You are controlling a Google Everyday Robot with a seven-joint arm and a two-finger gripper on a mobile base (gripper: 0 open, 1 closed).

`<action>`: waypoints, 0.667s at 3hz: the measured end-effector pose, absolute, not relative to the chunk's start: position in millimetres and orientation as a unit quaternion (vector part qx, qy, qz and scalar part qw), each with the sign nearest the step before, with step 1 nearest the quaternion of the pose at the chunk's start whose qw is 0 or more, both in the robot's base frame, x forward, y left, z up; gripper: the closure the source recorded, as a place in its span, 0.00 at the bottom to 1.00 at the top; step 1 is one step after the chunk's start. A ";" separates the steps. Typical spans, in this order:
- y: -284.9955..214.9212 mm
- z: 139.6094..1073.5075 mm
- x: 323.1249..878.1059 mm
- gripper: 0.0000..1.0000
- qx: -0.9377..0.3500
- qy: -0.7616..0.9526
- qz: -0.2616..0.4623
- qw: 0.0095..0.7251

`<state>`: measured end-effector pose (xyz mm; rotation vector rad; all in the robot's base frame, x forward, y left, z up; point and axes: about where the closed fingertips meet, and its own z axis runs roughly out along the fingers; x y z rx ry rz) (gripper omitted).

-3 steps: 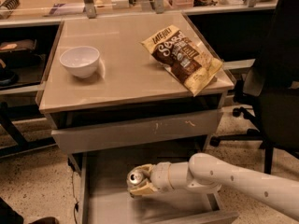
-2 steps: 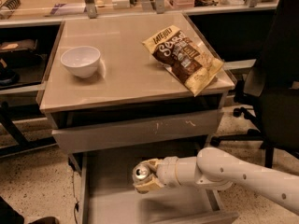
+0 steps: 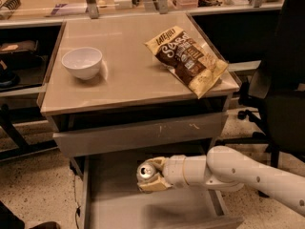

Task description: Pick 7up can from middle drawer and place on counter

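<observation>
The 7up can (image 3: 145,171), with a silvery top and pull tab, is held in my gripper (image 3: 151,175) above the floor of the open middle drawer (image 3: 119,209). The gripper's pale fingers are shut around the can's body, so the body is mostly hidden. My white arm (image 3: 248,175) reaches in from the right. The tan counter (image 3: 133,75) lies above, over the closed scratched drawer front (image 3: 138,135).
A white bowl (image 3: 82,62) stands on the counter's left part and a brown chip bag (image 3: 188,58) lies on its right part, overhanging the edge. A black office chair (image 3: 281,89) stands to the right. A wooden bench (image 3: 71,6) runs behind.
The gripper has risen with the can, lifting it off the drawer floor and a little to the right, toward the drawer unit's front.
</observation>
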<state>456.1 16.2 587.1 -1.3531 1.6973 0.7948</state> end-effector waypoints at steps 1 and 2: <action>7.2 631.2 462.4 1.00 -0.533 0.663 0.313 0.423; -0.8 681.2 471.3 1.00 -0.542 0.654 0.297 0.435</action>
